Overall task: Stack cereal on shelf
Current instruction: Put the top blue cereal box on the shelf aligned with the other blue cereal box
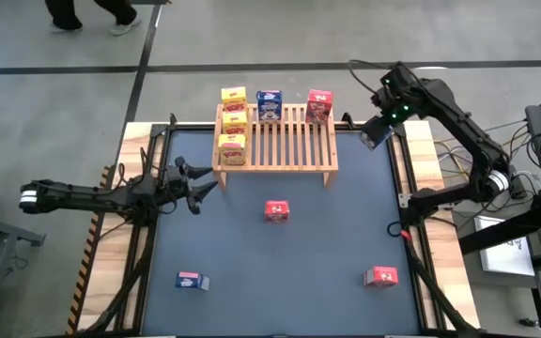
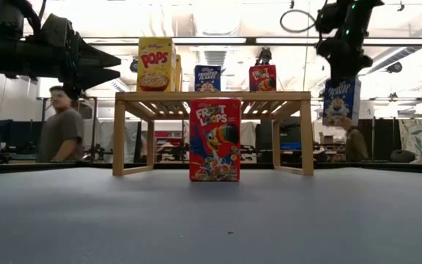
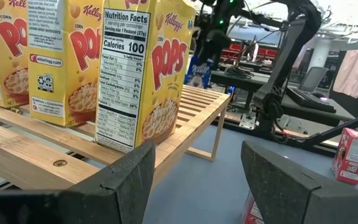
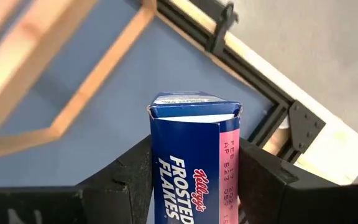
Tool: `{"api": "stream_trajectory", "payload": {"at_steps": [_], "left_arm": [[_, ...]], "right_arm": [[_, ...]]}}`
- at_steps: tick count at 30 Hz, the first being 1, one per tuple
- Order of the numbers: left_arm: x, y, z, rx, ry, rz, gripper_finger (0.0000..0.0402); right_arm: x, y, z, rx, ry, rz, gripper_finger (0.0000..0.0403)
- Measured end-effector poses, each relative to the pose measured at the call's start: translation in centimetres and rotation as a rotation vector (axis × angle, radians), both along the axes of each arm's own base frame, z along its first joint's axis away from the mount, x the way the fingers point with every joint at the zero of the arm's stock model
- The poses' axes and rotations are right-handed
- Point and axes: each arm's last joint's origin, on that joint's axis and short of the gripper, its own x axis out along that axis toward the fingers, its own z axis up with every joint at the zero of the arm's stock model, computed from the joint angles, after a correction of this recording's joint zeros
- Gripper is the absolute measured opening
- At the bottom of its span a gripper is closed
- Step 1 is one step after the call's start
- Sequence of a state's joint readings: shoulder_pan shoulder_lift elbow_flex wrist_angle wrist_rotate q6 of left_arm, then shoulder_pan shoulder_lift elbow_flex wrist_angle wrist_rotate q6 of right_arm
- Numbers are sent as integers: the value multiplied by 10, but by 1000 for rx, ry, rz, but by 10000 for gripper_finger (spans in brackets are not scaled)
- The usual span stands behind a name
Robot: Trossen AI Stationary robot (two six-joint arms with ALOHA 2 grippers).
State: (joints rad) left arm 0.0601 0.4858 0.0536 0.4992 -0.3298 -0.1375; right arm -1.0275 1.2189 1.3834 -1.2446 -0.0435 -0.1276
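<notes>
The light-wood slatted shelf point(image 1: 275, 141) stands at the table's far side. On it stand three yellow boxes point(image 1: 233, 122) in a row at its left end, a blue box point(image 1: 269, 103) and a red box point(image 1: 318, 105). My right gripper point(image 1: 376, 131) is shut on another blue box point(image 4: 194, 162), in the air beside the shelf's right end. My left gripper point(image 1: 200, 183) is open and empty, level, just off the shelf's near left corner. The yellow boxes point(image 3: 142, 68) fill the upper left of its wrist view. My right gripper pinches the blue box by two opposite sides point(image 4: 157, 168) between its two fingers. The fingers come from above, pointing down. The box point(image 2: 341, 99) hangs upright below the gripper, lifted clear of the table and the shelf.
A red box point(image 1: 276, 211) stands upright on the blue mat in front of the shelf. A blue box point(image 1: 192, 280) lies near the front left and a red box point(image 1: 381, 276) near the front right. A person point(image 2: 61, 132) stands beyond the table.
</notes>
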Motion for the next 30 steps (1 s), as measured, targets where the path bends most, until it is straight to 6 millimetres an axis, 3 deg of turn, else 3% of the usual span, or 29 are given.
{"api": "stream_trajectory", "payload": {"at_steps": [16, 30], "left_arm": [[0, 0, 0, 0, -1, 0, 223], [0, 0, 0, 0, -1, 1, 223]], "right_arm": [[-12, 39, 36, -46, -340, 163, 178], [23, 54, 71, -128, -585, 342, 178]]}}
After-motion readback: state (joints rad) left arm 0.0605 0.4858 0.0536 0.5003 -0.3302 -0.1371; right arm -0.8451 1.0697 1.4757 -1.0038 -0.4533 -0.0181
